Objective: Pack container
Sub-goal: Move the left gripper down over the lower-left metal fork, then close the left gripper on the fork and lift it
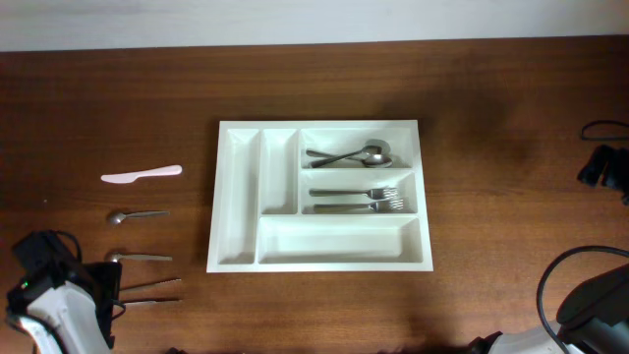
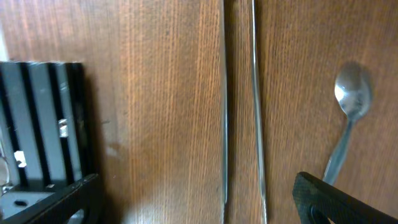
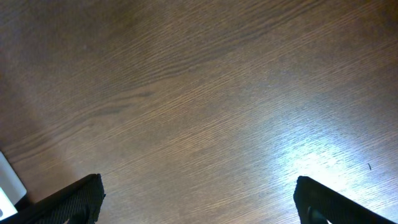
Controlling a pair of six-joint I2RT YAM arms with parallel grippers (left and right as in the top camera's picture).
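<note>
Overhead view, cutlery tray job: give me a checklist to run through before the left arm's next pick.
1. Left gripper open and empty: ok.
2. Right gripper open and empty: ok.
3. Container has free compartments, both narrow ones and the wide one nearest the arms: ok.
4. Spoons and forks sorted into separate compartments: ok.
5. Two thin metal sticks lie side by side within the left gripper's span: ok.
6. Height of the left gripper above the sticks: cannot tell.

White container [image 1: 237,197], pink knife [image 1: 142,175], brown wood-grain table [image 1: 491,88].
</note>
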